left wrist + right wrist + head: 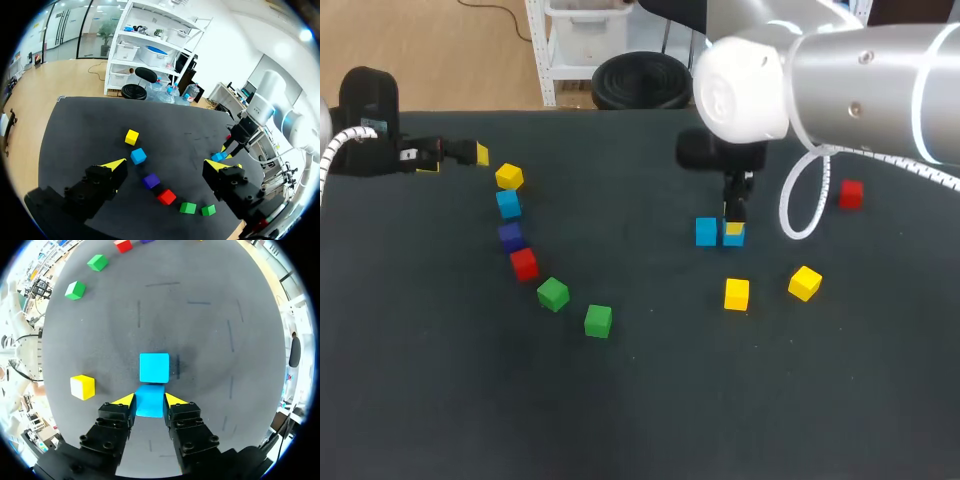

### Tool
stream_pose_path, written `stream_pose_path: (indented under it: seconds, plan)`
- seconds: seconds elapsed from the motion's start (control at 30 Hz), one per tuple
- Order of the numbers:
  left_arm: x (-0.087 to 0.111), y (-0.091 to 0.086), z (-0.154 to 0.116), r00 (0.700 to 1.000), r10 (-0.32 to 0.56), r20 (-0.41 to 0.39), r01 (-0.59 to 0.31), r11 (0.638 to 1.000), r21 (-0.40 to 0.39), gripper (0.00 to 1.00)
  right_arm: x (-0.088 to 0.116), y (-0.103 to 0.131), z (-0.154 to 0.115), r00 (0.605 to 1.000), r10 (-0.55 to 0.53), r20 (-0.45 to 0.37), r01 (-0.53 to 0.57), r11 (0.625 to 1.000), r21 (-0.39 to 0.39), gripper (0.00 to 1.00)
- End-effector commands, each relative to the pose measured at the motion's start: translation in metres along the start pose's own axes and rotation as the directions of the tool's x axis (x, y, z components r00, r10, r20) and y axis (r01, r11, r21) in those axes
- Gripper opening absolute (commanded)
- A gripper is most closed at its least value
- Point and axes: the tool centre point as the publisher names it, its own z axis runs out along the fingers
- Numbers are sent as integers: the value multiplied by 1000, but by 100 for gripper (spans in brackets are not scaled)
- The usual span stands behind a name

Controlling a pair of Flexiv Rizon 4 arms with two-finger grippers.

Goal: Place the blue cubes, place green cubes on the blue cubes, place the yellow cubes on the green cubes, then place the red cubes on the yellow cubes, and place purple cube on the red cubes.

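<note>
right wrist view: right gripper [150,400] tight on near blue cube [150,404], far blue cube [154,367] just ahead; left gripper [167,165] wide

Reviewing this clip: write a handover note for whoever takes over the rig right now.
Left gripper: jaws open, empty, near the table's left edge.
Right gripper: jaws shut on first blue cube, right beside second blue cube.
Loose on the table: third blue cube, green cubes, yellow cubes, red cubes, purple cube.
Under way: pairing two blues.
Left: every layer above; nothing stacked yet.
</note>
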Motion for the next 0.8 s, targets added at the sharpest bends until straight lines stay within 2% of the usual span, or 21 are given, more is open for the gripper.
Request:
stream_pose_path:
  seconds: [0.03, 0.8]
  plan:
    - [0, -1, 0, 1000, -1, -2, 1, 1000, -3, 100, -1, -3, 3, 1000, 0, 5, 0, 1000, -3, 0]
    - [0, -1, 0, 1000, -1, -2, 1, 1000, -3, 100, -2, -8, 5, 1000, -4, 28, 4, 1000, 4, 0]
